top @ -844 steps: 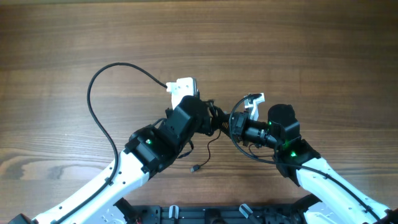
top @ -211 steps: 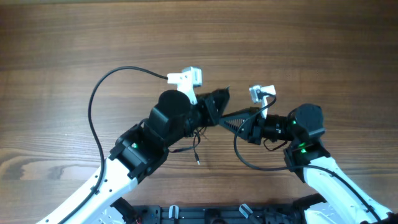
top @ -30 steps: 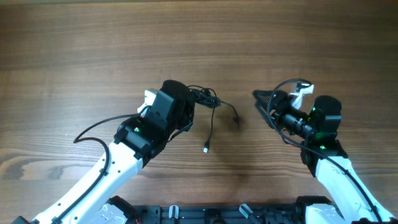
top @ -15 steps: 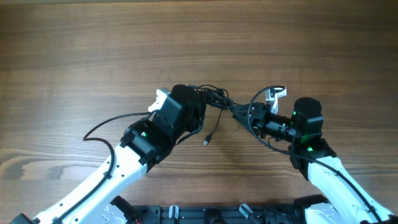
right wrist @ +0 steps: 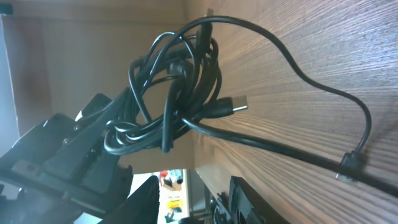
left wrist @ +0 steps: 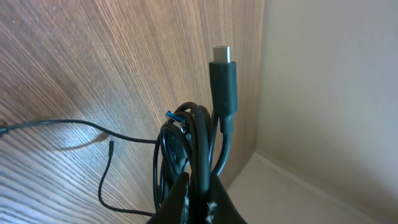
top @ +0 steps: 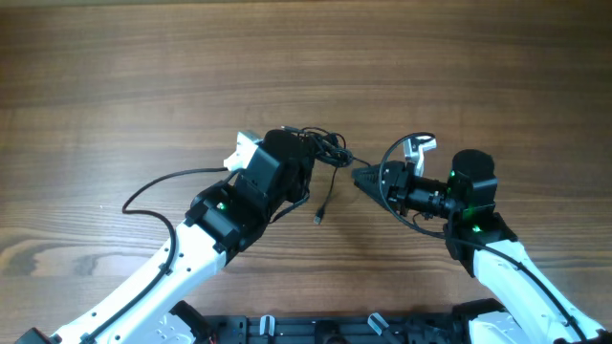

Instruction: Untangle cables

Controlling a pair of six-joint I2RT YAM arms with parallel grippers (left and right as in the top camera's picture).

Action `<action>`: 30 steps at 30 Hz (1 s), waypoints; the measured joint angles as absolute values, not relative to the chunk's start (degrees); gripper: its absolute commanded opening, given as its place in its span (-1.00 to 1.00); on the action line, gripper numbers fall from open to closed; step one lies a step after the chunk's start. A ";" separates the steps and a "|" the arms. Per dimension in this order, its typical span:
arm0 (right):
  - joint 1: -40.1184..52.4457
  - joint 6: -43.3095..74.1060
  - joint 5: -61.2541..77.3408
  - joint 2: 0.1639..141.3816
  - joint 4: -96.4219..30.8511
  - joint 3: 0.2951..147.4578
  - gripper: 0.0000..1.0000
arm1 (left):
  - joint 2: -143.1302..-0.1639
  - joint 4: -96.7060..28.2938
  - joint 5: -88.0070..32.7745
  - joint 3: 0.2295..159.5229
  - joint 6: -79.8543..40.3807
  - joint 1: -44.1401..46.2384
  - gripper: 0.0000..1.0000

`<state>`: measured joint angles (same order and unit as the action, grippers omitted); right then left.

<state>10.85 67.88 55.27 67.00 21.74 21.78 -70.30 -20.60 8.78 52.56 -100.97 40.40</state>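
Cables (top: pixel 323 145) knotted, clamped in left gripper (left wrist: pixel 198 194); right gripper (top: pixel 359 177) just beside.

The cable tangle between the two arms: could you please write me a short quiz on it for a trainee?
1. True or false: the cable tangle lies loose on the table, untouched.
2. Which side's jaws clamp the tangle? A left; B right; C neither.
3. Fill in: in the left wrist view, a ___ sticks up above the tangle.
Key: 1 false; 2 A, the left gripper; 3 plug.
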 measured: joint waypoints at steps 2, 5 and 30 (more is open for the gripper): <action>10.85 67.88 55.27 67.00 21.74 21.78 -0.22 | -70.30 -20.58 8.73 52.56 -100.12 40.40 -0.92; 10.85 67.85 55.24 67.00 21.76 21.78 -0.22 | -70.30 -19.84 8.08 52.56 -99.29 40.40 -0.92; 10.85 68.79 55.02 67.00 21.74 21.78 -0.22 | -70.30 -18.31 5.26 52.56 -94.87 42.02 -0.92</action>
<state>10.85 68.79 55.02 67.00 21.74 21.78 -70.30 -18.31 5.26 52.56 -94.87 42.02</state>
